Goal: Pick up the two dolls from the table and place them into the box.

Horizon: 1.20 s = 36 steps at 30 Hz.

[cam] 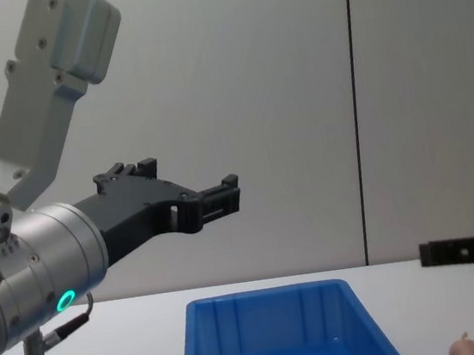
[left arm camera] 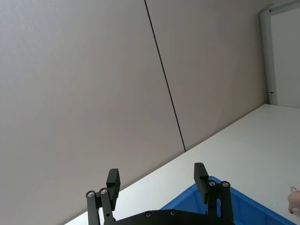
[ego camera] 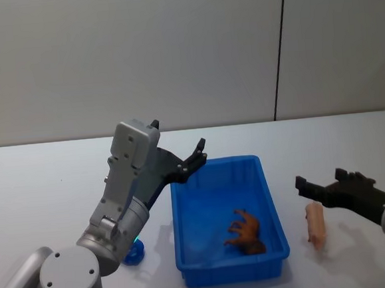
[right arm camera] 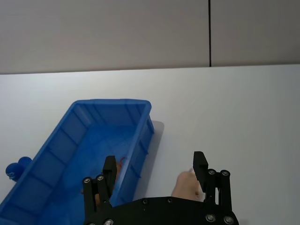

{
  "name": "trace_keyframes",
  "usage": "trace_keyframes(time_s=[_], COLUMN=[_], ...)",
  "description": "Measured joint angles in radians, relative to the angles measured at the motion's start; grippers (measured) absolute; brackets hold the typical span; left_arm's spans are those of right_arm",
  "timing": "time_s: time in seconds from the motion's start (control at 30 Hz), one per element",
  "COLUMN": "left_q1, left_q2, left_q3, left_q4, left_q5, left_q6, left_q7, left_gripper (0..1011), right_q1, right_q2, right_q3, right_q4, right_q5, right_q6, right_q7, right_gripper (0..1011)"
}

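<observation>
pig (right arm camera: 185,186): below right claw (right arm camera: 154,163), off-centre toward one finger, lying near-to-far
right claw: spread, empty
left claw (left arm camera: 157,176): spread, raised

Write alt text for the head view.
A bright blue box sits on a white table with a reddish-brown doll lying inside. The pink pig lies on the table right of the box, below the open right gripper; the open left gripper hangs above the box's far-left corner.
</observation>
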Motion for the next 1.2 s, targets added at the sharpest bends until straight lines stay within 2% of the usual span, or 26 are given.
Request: trace_keyframes(time_s=[0.17,0.37,0.6,0.87,1.2], left_q1=[0.0,0.0,0.0,0.0,0.0], left_q2=[0.0,0.0,0.0,0.0,0.0], left_q3=[0.0,0.0,0.0,0.0,0.0], left_q4=[0.0,0.0,0.0,0.0,0.0], left_q5=[0.0,0.0,0.0,0.0,0.0], left_q6=[0.0,0.0,0.0,0.0,0.0], left_q7=[0.0,0.0,0.0,0.0,0.0], left_gripper=[1001,1001,1001,1001,1001], right_q1=[-0.025,-0.056,-0.067,-0.041,0.006], right_q2=[0.006,0.008,0.006,-0.007,-0.031], right_q3=[0.006,0.013,0.018,0.013,-0.004], right_q4=[-0.019,-0.037,-0.035,0.009,0.07], right_q5=[0.014,0.026,0.033,0.02,-0.008], right_q6=[0.02,0.062,0.115,0.162,0.171], right_q7=[-0.042,-0.124,-0.184,-0.191,-0.164], right_gripper=[1001,1001,1001,1001,1001])
